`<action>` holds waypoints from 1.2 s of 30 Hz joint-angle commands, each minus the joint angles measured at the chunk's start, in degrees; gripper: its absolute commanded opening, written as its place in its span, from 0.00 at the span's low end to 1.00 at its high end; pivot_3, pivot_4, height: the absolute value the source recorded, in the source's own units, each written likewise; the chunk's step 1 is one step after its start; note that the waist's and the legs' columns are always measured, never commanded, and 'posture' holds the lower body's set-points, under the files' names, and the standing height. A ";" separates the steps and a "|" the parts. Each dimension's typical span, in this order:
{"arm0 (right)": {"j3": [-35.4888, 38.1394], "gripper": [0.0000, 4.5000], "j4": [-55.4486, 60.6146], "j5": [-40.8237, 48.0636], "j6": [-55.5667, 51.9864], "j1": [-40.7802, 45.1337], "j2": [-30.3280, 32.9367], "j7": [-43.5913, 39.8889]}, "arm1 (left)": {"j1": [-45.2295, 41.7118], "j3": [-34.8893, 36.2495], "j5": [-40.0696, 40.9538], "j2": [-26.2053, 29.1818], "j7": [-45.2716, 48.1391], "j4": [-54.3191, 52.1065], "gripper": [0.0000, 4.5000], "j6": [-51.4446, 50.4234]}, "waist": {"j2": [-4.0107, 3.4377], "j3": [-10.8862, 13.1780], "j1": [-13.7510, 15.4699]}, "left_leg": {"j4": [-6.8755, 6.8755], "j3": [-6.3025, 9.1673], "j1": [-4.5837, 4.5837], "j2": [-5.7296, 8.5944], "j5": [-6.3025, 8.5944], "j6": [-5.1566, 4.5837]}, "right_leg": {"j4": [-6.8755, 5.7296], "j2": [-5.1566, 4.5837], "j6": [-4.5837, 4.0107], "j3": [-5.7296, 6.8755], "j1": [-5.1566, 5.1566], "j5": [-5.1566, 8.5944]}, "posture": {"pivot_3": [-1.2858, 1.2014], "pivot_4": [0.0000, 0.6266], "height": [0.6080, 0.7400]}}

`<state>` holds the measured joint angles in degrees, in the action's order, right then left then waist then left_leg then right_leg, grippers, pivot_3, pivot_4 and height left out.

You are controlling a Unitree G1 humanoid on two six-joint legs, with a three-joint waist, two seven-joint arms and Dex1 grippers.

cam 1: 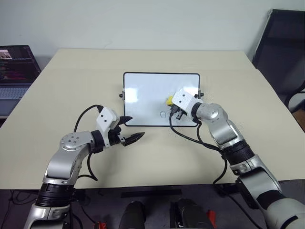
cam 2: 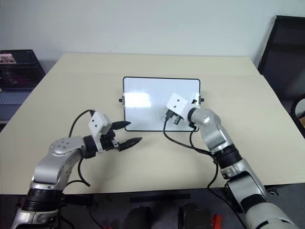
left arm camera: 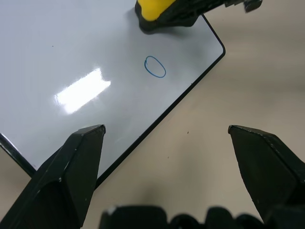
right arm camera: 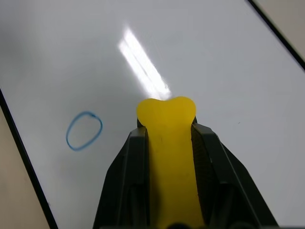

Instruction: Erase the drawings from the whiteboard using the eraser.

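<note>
gripping eraser (right arm camera: pixel 169 157) in right gripper (right arm camera: pixel 167 143), loop (right arm camera: pixel 84 130) just beside

Your two head cameras look forward and down over the bench (cam 1: pixel 57 95), sharing the whiteboard (cam 1: pixel 143 90) at twelve o'clock. Your left wrist camera sits close above the board's corner; your right wrist camera hovers nearer still. Both share one blue loop (left arm camera: pixel 155 67).

Beige table (cam 1: pixel 71 95), pale wall (cam 1: pixel 143 21), laptop (cam 1: pixel 14 78) left.

Blue loop (left arm camera: pixel 155 66) near yellow eraser (left arm camera: pixel 155 10)
</note>
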<state>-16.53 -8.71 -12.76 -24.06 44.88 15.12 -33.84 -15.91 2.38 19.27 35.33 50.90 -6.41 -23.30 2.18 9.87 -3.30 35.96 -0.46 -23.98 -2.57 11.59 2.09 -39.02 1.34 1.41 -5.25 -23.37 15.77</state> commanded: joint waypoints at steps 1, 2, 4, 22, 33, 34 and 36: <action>4.94 0.19 9.90 5.63 -5.17 -1.06 -1.75 -0.40 | -0.76 0.61 0.68 0.32 0.04 -1.21 1.00 0.52 | 0.00 0.00 -0.04 | -0.01 0.03 -0.01 -0.01 0.01 0.00 | 0.00 0.00 0.00 -0.02 -0.01 0.00 | 0.52 0.24 1.00; 6.68 0.19 13.68 7.58 -7.68 -3.37 -1.98 -0.41 | -0.57 1.31 1.79 0.06 0.02 -1.59 1.00 -0.20 | 0.00 0.00 0.01 | -0.01 0.06 -0.01 -0.01 0.01 0.00 | 0.00 0.00 0.00 -0.01 -0.01 0.00 | 0.52 0.24 1.00; 8.89 0.19 19.18 10.18 -10.29 -7.03 -1.93 -0.17 | -0.05 2.05 3.43 0.09 0.39 -2.40 1.00 -1.43 | 0.01 -0.01 0.10 | -0.03 0.08 -0.04 0.00 0.02 0.01 | 0.03 0.00 0.00 0.05 -0.01 0.00 | 0.52 0.24 1.00; 13.11 0.19 42.26 26.20 -18.25 -36.13 4.09 -0.97 | 3.14 4.37 4.83 2.16 2.05 -3.03 1.00 0.82 | 0.02 -0.01 0.00 | 0.02 0.07 0.09 -0.01 0.04 0.03 | 0.04 -0.04 0.24 -0.02 0.07 0.26 | 0.52 0.24 1.00; -3.86 0.19 19.78 7.21 -1.00 -14.82 6.02 4.50 | 3.74 1.87 1.99 3.67 3.07 -2.22 1.00 2.32 | 0.03 0.01 -0.02 | -0.01 -0.05 0.06 0.01 0.04 0.03 | 0.05 0.03 0.22 -0.03 0.04 0.27 | 0.52 0.24 1.00; -4.71 0.19 16.37 5.80 0.87 -12.38 5.34 5.22 | 3.74 1.68 1.87 3.64 3.12 -2.18 1.00 2.42 | 0.03 0.01 -0.04 | -0.01 -0.08 0.06 0.01 0.04 0.03 | 0.05 0.03 0.23 -0.04 0.03 0.27 | 0.52 0.24 1.00; -5.76 0.19 9.77 3.53 4.29 -7.92 3.93 6.61 | 3.77 1.25 1.62 3.49 3.35 -2.04 1.00 2.86 | 0.03 0.01 -0.03 | -0.01 -0.11 0.05 0.01 0.04 0.03 | 0.05 0.03 0.23 -0.06 0.01 0.27 | 0.52 0.24 1.00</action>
<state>-21.95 3.95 -7.08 -23.86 34.08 19.97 -28.59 -11.60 4.03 21.21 38.39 53.66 -7.72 -21.84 2.20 9.88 -3.33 35.95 -0.56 -23.93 -2.57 11.63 2.12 -38.98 1.36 1.64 -5.30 -23.36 16.04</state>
